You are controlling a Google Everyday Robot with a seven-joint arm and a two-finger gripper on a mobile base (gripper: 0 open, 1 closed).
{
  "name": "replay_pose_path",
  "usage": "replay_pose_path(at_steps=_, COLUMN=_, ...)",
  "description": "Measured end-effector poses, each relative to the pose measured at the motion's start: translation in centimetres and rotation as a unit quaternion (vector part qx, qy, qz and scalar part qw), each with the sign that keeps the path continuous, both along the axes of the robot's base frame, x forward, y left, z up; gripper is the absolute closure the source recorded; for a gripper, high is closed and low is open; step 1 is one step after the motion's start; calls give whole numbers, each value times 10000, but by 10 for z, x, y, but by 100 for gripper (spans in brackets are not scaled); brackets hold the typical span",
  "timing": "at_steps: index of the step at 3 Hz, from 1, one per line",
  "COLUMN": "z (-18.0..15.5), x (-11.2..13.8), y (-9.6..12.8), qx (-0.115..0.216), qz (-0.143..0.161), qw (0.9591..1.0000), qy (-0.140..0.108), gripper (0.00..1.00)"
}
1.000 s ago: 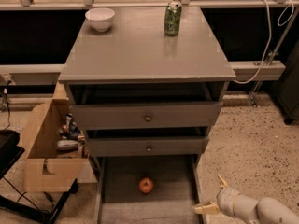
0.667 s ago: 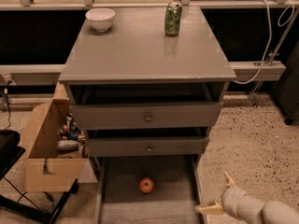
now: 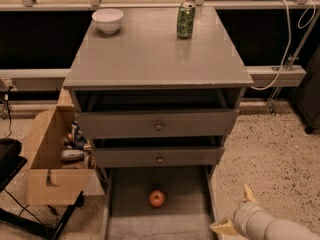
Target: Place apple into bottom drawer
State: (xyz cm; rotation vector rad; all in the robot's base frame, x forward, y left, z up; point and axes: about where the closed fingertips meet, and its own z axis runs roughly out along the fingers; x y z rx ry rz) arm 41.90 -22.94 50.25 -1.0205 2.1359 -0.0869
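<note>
The apple [image 3: 157,198] lies on the grey floor of the bottom drawer [image 3: 145,223], about in the middle between the two side rails, and nothing touches it. Compared with one second ago it has not rolled or shifted at all. The drawer is pulled out and open as before.

What has changed is the gripper [image 3: 234,211]. It is at the lower right, over the speckled floor [image 3: 270,154] just outside the drawer's right rail, and it has drifted a little further to the right, away from the apple. Its two fingers stand apart and hold nothing.

This suggests that the placing itself is finished: the apple is released and at rest inside the right drawer, and the arm is only retreating. What probably remains is to move clear.

Above, the two knobbed drawers [image 3: 159,125] are unchanged, and on the cabinet top the white bowl [image 3: 108,20] and green can [image 3: 185,20] stand as before.
</note>
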Motion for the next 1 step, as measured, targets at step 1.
replay_pose_path(at_steps=1, z=16, x=-26, y=-53, qx=-937, qz=-617, qw=9935, qy=190, gripper=0)
